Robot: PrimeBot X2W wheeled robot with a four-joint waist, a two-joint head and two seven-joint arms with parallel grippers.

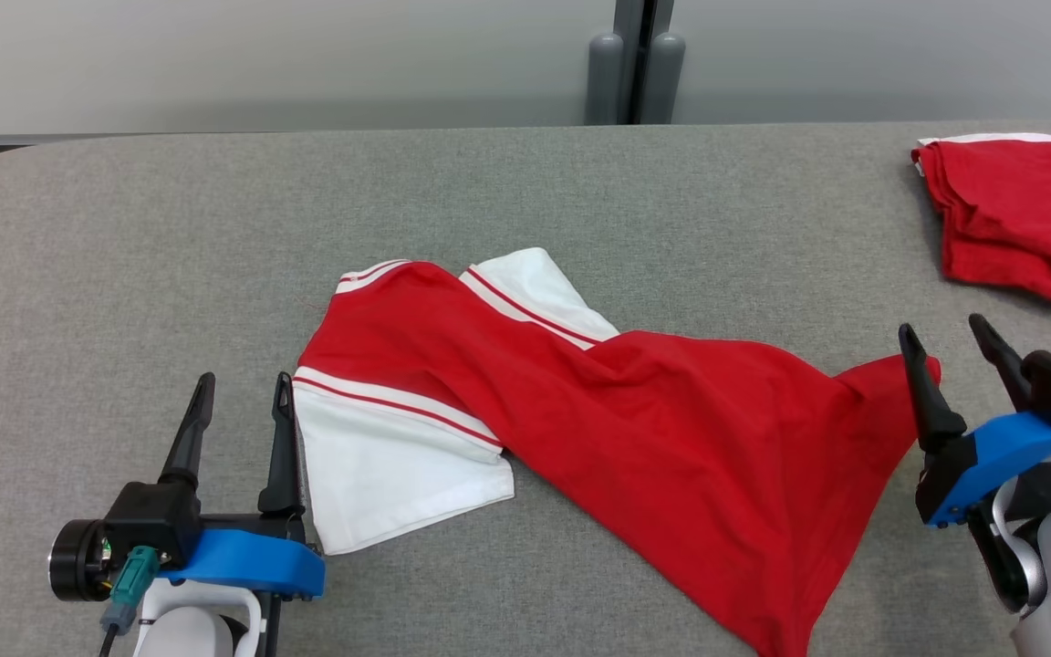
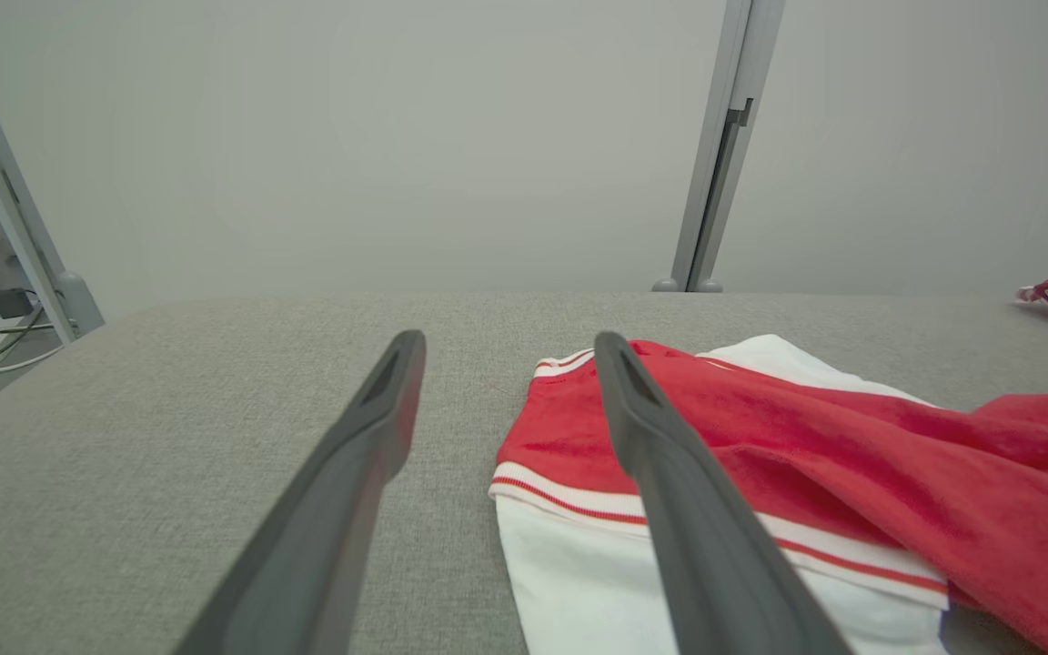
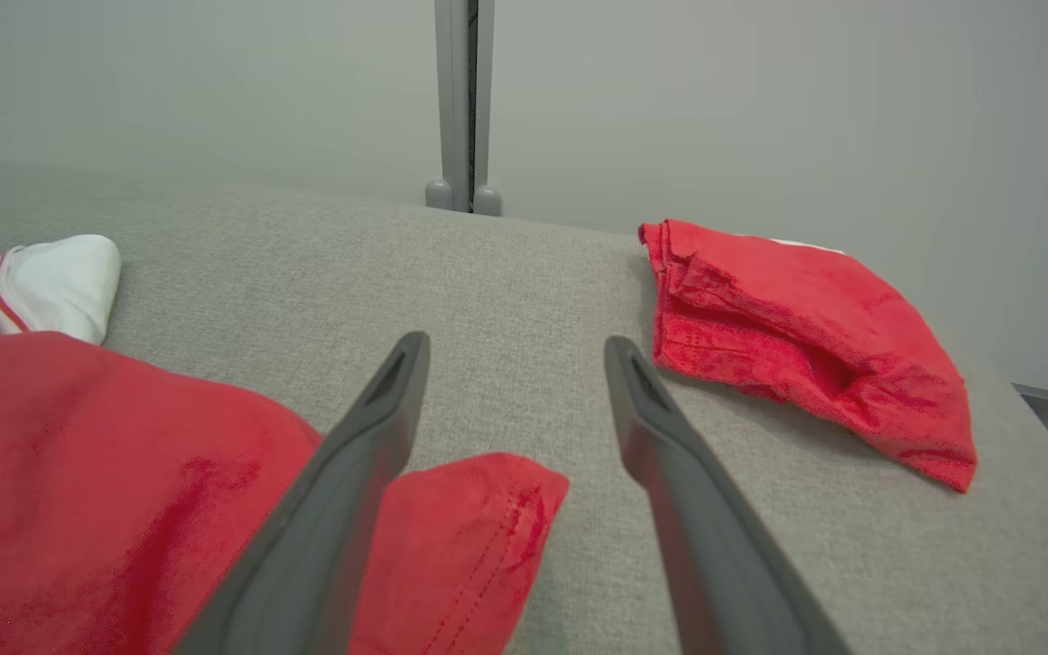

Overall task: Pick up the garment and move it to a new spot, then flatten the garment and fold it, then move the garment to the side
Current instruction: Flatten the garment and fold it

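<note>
Head view: the shirt (image 1: 635,429) — soft red cloth with white, striped sleeves — lies rumpled across the middle of the grey woven table (image 1: 124,255). The left gripper (image 1: 244,381), lower left, and the right gripper (image 1: 942,327), right edge, both gape wide, holding nothing — a folded red cloth (image 1: 1018,219) sits upper right.

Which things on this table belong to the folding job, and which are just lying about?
Job:
shirt, rumpled on the table
left gripper, open, at its left end
right gripper, open, at its right end

Lying about:
folded red cloth, far right
post behind the table
</note>
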